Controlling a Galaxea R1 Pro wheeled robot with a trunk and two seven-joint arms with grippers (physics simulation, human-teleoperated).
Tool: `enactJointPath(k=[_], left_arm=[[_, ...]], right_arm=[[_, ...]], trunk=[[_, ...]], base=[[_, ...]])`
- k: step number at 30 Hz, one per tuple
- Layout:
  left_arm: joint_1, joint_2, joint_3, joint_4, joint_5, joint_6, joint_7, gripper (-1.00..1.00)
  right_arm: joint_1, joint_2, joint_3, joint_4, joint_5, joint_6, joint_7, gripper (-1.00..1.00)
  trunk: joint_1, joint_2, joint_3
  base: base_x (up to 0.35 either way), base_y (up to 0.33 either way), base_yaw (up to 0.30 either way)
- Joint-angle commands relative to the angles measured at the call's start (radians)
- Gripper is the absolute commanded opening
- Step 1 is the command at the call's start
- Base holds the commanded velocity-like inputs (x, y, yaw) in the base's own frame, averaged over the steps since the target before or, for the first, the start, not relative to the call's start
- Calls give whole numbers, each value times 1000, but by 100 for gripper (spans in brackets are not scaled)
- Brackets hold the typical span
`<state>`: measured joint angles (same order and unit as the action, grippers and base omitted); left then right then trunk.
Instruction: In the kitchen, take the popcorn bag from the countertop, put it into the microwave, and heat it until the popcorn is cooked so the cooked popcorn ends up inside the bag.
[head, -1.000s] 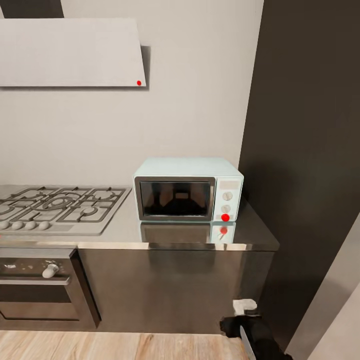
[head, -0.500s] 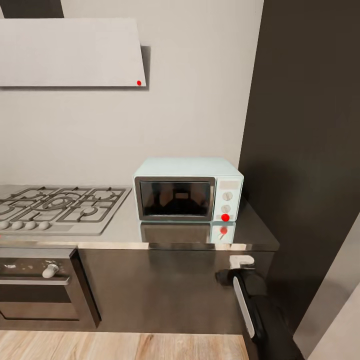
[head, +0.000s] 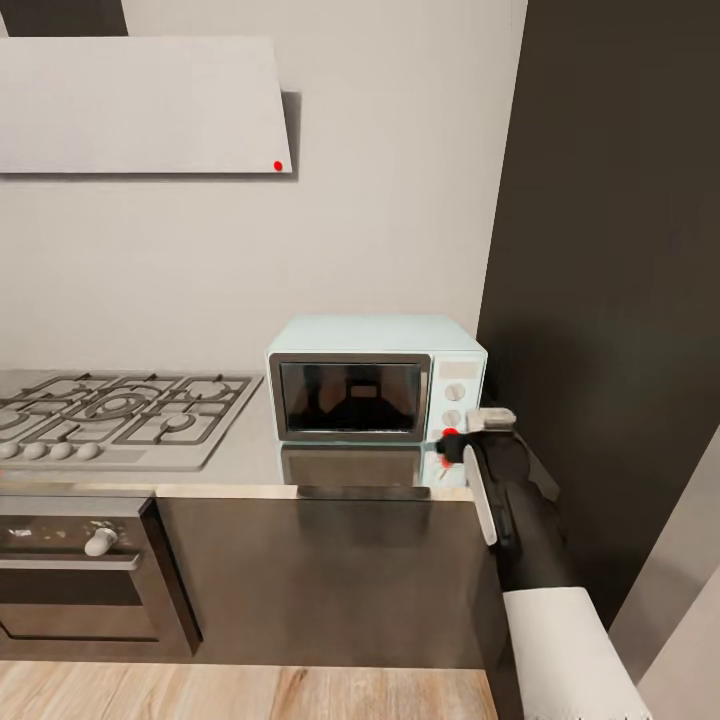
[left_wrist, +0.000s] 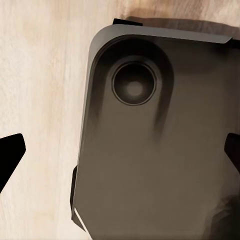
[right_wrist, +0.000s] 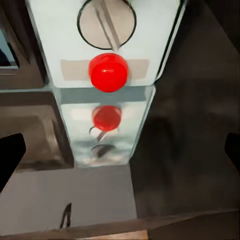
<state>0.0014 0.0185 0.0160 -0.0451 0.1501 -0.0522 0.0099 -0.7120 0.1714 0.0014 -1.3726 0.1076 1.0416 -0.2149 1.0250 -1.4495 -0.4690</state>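
The small pale mint-blue box of a microwave (head: 375, 380) stands on the glossy grey steel-look tabletop (head: 240, 455) near its right end, just beside the grey gas hob with grates (head: 110, 415). Its long axis runs left to right, and its black glass door (head: 350, 397) faces the robot and is closed. In the head view the right end effector (head: 452, 445) reaches up in front of the microwave's lower right corner, its black body covering part of the round red button (right_wrist: 108, 72). The right wrist view shows that button in full beneath a round grey dial (right_wrist: 106, 19), with both mirrored in the tabletop's sheen; the dark fingertips (right_wrist: 10, 157) sit far apart at the frame edges, holding nothing, though contact with the button is hard to judge. The left wrist view shows the left end effector (left_wrist: 120, 155) spread wide and empty above a dark rounded panel (left_wrist: 160, 140), probably part of the robot's own base, and pale wooden floor (left_wrist: 40, 100).
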Motion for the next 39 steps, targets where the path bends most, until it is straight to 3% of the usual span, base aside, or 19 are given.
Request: enactJointPath(k=[1, 3, 8, 10, 21, 34, 39], left_arm=[[0, 0, 1, -1, 6, -2, 1, 100], [0, 0, 1, -1, 6, -2, 1, 100], [0, 0, 1, -1, 6, -2, 1, 100], [0, 0, 1, -1, 6, -2, 1, 100], [0, -1, 0, -1, 5, -2, 0, 100], [0, -1, -1, -1, 5, -2, -1, 100], [0, -2, -1, -1, 4, -2, -1, 100]], right_arm=[[-2, 0, 0, -2, 9, 6, -1, 100], [-3, 2, 0, -3, 7, -22, -6, 100], [-3, 3, 18, 10, 0, -209, -6, 100], [-2, 2, 25, 14, -2, -240, -5, 100], [-1, 0, 28, 47, -2, -261, -5, 100], [-1, -9, 28, 49, -9, -262, 8, 100], [7, -16, 27, 46, -9, -311, 36, 100]], trunk=[[0, 0, -1], [0, 0, -1], [0, 0, -1], [0, 0, -1], [0, 0, -1], [0, 0, -1], [0, 0, -1]], base=[[0, 0, 0], [0, 0, 0], [0, 0, 0], [0, 0, 0], [3, 9, 0], [92, 216, 0], [24, 31, 0]])
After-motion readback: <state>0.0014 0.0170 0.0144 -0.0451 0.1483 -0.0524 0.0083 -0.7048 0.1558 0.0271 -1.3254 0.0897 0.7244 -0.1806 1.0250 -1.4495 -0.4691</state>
